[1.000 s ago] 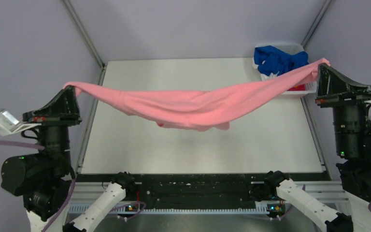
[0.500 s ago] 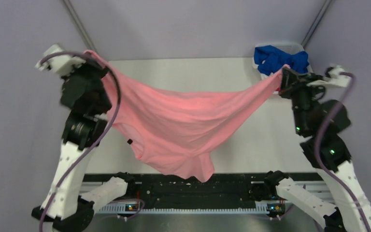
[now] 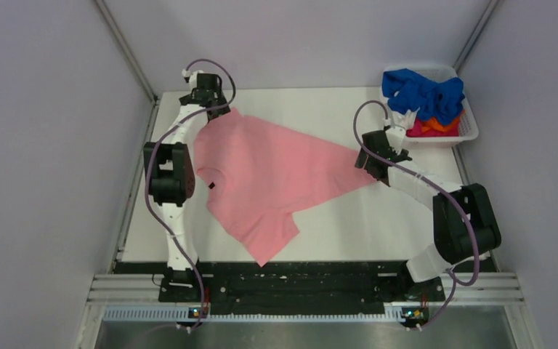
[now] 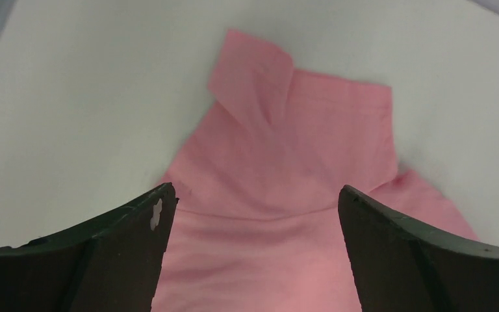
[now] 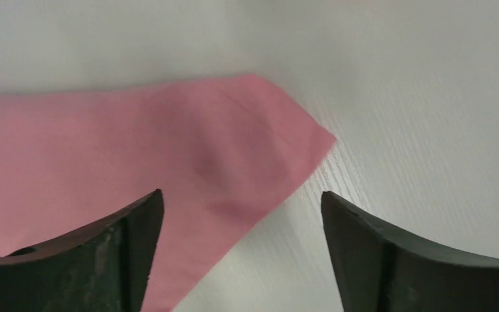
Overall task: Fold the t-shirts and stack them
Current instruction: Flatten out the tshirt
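Observation:
A salmon-pink t-shirt [image 3: 269, 171] lies spread on the white table [image 3: 378, 225], one corner at the far left and one toward the right. My left gripper [image 3: 213, 114] hovers over the far-left corner, jaws open. In the left wrist view the left gripper [image 4: 256, 192] has only pink cloth [image 4: 286, 130] lying beneath its gap. My right gripper [image 3: 370, 160] stands open over the right corner. In the right wrist view the right gripper [image 5: 242, 195] is apart from the flat cloth tip [image 5: 234, 136].
A white plastic basket [image 3: 469, 131] sits at the far right corner of the table, holding royal blue t-shirts [image 3: 421, 91] over orange and red cloth [image 3: 436, 127]. Purple walls close in on both sides. The arm bases stand at the near edge.
Both grippers held the pink t-shirt stretched in the air, then swung it forward and down. It now lies on the table and both grippers have opened and let go.

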`<action>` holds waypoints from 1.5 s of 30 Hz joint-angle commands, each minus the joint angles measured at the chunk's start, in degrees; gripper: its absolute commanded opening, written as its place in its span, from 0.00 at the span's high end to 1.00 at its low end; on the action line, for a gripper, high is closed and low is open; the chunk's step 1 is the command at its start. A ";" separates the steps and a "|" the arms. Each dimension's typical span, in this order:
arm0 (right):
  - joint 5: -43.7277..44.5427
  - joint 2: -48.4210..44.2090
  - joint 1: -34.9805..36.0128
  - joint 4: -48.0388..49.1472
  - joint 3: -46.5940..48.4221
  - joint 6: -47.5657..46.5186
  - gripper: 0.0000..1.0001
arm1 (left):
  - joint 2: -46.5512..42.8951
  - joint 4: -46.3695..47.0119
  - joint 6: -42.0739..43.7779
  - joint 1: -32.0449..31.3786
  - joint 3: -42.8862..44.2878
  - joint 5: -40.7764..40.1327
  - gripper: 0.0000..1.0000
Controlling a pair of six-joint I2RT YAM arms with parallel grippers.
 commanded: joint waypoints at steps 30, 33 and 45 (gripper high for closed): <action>-23.10 11.54 6.16 19.73 2.24 -4.93 0.01 | -14.96 2.28 -14.33 -6.38 -37.80 30.59 0.01; -21.83 11.38 7.87 17.73 0.52 -2.25 0.01 | -7.72 0.46 -13.39 -4.68 -29.41 30.73 0.01; -14.20 -1.19 12.08 11.35 -2.60 1.77 0.01 | -2.72 -7.28 -10.92 -4.60 -7.19 31.09 0.01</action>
